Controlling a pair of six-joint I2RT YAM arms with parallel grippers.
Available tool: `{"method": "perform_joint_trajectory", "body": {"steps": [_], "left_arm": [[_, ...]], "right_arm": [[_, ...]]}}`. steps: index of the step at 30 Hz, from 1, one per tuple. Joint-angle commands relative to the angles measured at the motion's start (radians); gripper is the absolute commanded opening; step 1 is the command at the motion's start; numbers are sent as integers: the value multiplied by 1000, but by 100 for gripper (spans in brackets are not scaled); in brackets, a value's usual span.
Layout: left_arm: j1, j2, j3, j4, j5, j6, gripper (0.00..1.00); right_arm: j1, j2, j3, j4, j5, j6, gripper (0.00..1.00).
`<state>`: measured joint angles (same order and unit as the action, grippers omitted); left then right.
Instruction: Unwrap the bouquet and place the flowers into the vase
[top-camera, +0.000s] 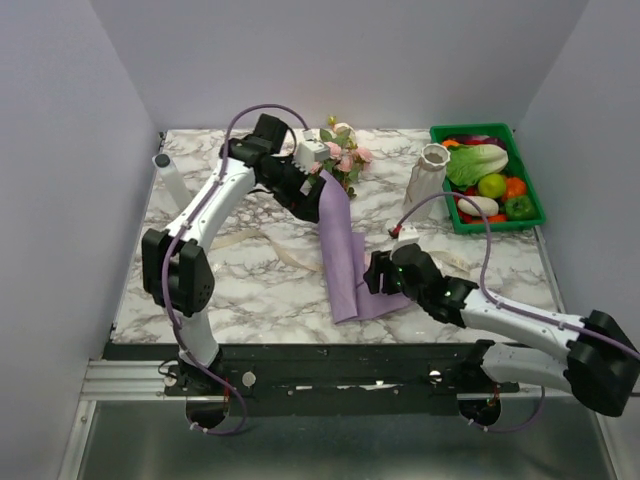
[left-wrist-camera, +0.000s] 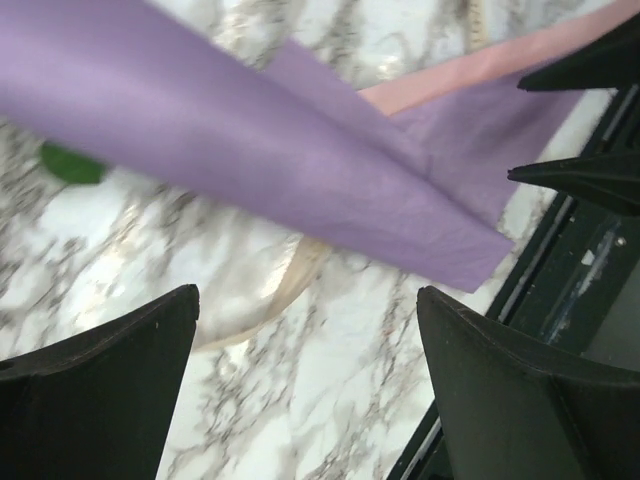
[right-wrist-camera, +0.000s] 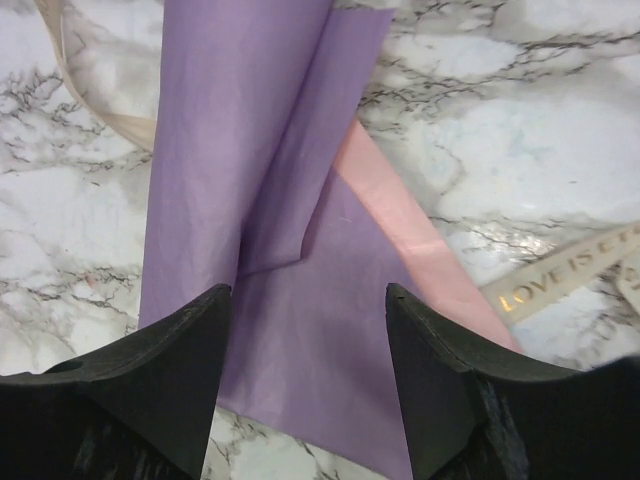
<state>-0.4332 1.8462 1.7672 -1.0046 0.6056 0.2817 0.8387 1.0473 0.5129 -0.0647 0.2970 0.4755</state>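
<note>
1. Right arm (top-camera: 540, 335): nearest thing, lying low across front-right, reaching in toward ctr.
2. Tabletop (top-camera: 250, 290): white marble w/ grey veins, carries everything else.
3. Left arm (top-camera: 200, 215): rises at front-left, bends up & over to back ctr.
4. Paper sheet (top-camera: 345, 260): lilac outside, pink inside. Loosely folded, not a tight cone. Long strip running from the flowers to nr the front edge; far end looks raised off the marble, near end flat.
5. Green tray (top-camera: 470, 127): back-right corner, filled w/ plastic veg.
6. Vase (top-camera: 428, 175): whitish marbled, wavy rim, upright just left of tray.
7. Flowers (top-camera: 342, 152): pink & cream roses w/ green leaves, bunched at sheet's far end, back ctr. Left of vase & apart from it, so not in it. Stems can't be made out.
8. Left claw (top-camera: 300, 195): just beside flowers, over sheet's far part. Fingers (left-wrist-camera: 100, 390) spread wide, gripping nothing; sheet & marble show b/w them.
9. Right claw (top-camera: 372, 278): at sheet's near end, right side. Fingers (right-wrist-camera: 150, 400) apart, astride the paper, holding nothing; whether they touch it, can't tell.
10. Ribbon (top-camera: 270, 245): cream, untied, loose on marble left of sheet. Right wrist view shows another length right of sheet, gold print "LOVE IS".
11. Clear tube (top-camera: 165, 175): back-left corner.
12. Green leaf (left-wrist-camera: 70, 165): peeks out at sheet's edge, left wrist view.
</note>
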Motion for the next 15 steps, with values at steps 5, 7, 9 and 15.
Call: {"method": "perform_joint_trajectory", "body": {"steps": [5,7,9,15], "left_arm": [[123,-257,-149,38,-96,-44,99],[126,-304,-167,37,-127,-39,99],[126,-338,-176,27,-139,-36,99],[128,-383,-178,-3,-168,-24,99]], "right_arm": [[5,279,62,227,-68,112,65],[7,319,56,268,-78,133,64],[7,341,55,287,-76,149,60],[7,391,53,328,-52,184,43]]}}
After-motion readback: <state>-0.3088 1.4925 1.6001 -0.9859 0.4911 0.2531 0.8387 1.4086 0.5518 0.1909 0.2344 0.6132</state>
